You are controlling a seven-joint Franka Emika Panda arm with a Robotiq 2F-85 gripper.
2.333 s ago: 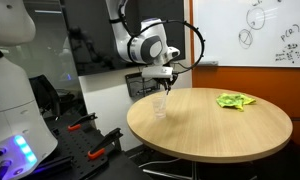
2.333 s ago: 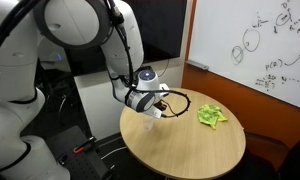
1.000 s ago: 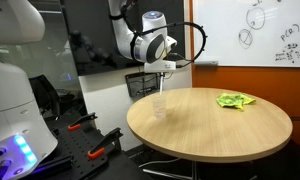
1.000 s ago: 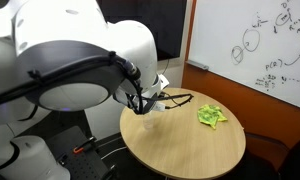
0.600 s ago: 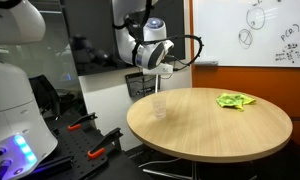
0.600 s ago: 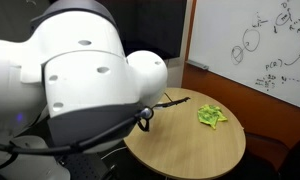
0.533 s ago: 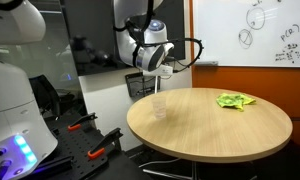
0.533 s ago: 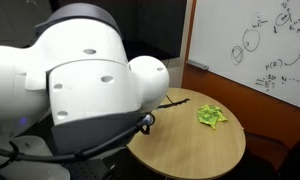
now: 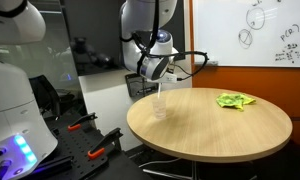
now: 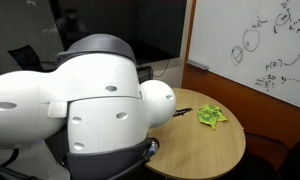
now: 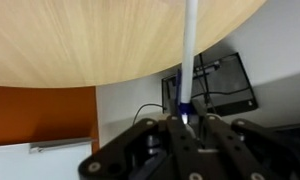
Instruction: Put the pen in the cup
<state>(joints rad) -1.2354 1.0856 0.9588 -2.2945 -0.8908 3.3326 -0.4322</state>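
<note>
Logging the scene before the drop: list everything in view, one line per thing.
table: one, light wood, round, centre of both exterior views.
cup: one, clear, near the table's edge.
pen: one, white with a blue part, middle of the wrist view.
crumpled item: one, green, on the table towards the whiteboard.
whiteboard: one, white with marker sketches, on the wall.
clamps: two, red and black, low beside the table.
gripper: one, black, shut on the pen, over the cup.
arm: one, white, fills an exterior view.
</note>
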